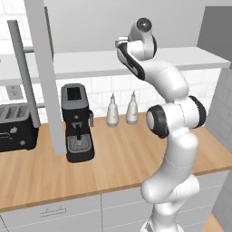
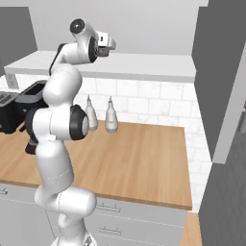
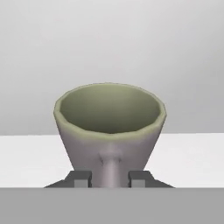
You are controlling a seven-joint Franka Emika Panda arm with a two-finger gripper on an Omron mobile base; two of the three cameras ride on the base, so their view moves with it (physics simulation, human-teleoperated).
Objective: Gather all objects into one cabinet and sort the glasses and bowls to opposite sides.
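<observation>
Arm point(image 1: 172, 81) raised high, hand at the level of the white shelf point(image 1: 90, 61) above the counter point(image 1: 127, 154).

Hand view: mug point(image 3: 109, 131) dead ahead, upright, mouth open to the camera. Body grey, flaring toward the rim; inside olive-green. Standing on the shelf's flat white surface, plain grey wall behind. Handle facing the hand, running straight down the near side of the mug.

Gripper point(image 3: 110, 179): narrow, one dark fingertip point(image 3: 81, 179) on each side of the handle, the handle centred between them. Thin gap apparently left on both sides; tips cut off low in the picture, so contact with the handle cannot be told. Mug base hidden behind the tips; lifted or resting on the shelf, cannot tell.

Base views: mug hidden behind the hand and wrist.

Counter, left base view:
- coffee machine point(image 1: 77, 122), black, left of centre, just beside a grey upright panel point(image 1: 45, 77)
- toaster point(image 1: 16, 127), dark, at the far left, beyond the panel
- two pale bottles point(image 1: 112, 111) side by side against the tiled backsplash, right of the coffee machine, apart from it
- wood surface bare in front of the arm

Right base view: same two bottles partly behind the arm; tall grey cabinet at the right end of the counter.
</observation>
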